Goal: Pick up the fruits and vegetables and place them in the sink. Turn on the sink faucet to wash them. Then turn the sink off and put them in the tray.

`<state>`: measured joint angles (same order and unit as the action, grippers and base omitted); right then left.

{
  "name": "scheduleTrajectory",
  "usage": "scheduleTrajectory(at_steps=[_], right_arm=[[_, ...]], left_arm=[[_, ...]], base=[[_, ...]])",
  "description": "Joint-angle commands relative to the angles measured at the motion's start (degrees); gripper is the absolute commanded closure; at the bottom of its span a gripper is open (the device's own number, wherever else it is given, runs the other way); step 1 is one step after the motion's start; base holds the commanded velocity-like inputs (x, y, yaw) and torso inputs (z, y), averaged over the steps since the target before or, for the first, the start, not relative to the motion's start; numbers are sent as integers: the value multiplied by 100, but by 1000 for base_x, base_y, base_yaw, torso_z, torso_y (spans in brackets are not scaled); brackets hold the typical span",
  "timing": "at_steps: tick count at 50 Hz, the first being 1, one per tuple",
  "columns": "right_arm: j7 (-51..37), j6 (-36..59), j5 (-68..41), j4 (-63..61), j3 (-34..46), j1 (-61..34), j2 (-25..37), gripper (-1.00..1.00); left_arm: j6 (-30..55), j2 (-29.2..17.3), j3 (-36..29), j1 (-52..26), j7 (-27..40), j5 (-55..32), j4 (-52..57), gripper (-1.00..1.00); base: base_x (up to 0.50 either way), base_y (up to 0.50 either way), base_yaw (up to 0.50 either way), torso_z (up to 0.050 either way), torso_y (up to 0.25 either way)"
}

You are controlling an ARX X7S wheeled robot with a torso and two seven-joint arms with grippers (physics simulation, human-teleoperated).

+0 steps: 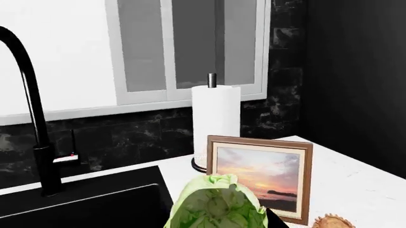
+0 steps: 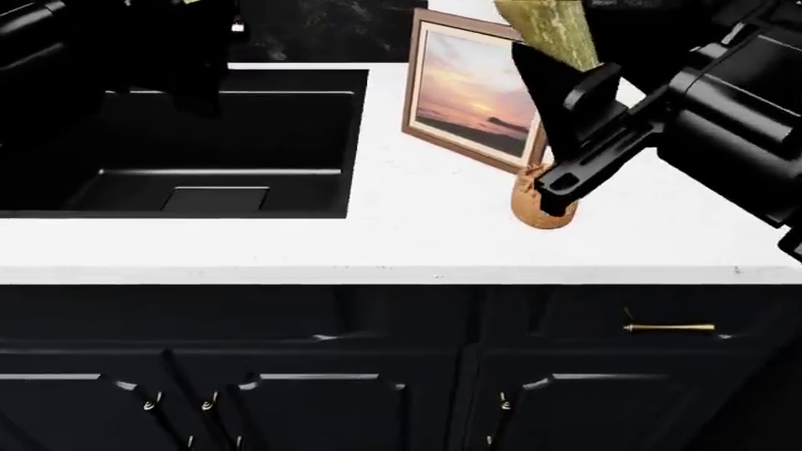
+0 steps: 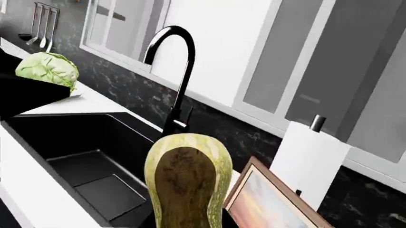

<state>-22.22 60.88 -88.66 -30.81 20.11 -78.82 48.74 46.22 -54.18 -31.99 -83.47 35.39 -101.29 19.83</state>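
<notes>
My left gripper (image 2: 188, 56) is shut on the pale green cabbage (image 1: 216, 206) and holds it above the black sink (image 2: 300, 141); another cabbage shows in the right wrist view (image 3: 47, 69). My right gripper (image 2: 564, 85) is shut on the yellowish-green squash (image 3: 187, 180) and holds it above the counter, in front of the picture frame; its tip shows in the head view (image 2: 551, 28). The black faucet (image 1: 38, 118) stands behind the sink, with its black lever (image 1: 66, 159) at the side. The sink's drain plate (image 2: 213, 197) lies bare. The tray is out of view.
A framed sunset picture (image 2: 476, 89) leans on the white counter (image 2: 376, 244) right of the sink. A brown ridged jar (image 2: 546, 207) stands in front of it, under my right arm. A paper towel roll (image 1: 216, 118) stands behind by the dark wall.
</notes>
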Motion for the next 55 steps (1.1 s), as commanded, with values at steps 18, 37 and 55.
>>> scheduleTrajectory(at_steps=[18,37,55], right_arm=[[-2277,-654,67,-463,-718,331,-90,100],[-2226,-573,81,-418,-623,166,-74,100],[-2150,-581,101,-387,-588,110,-75,100]], left_arm=[[-480,-37,124,304,937,575,975,100],[-447,-40,116,289,873,546,946,100],[-395,12,99,185,871,582,895,100]], base=[[123,500,0,1,2],[71,500,0,0,2],[-2,500,0,1,1]])
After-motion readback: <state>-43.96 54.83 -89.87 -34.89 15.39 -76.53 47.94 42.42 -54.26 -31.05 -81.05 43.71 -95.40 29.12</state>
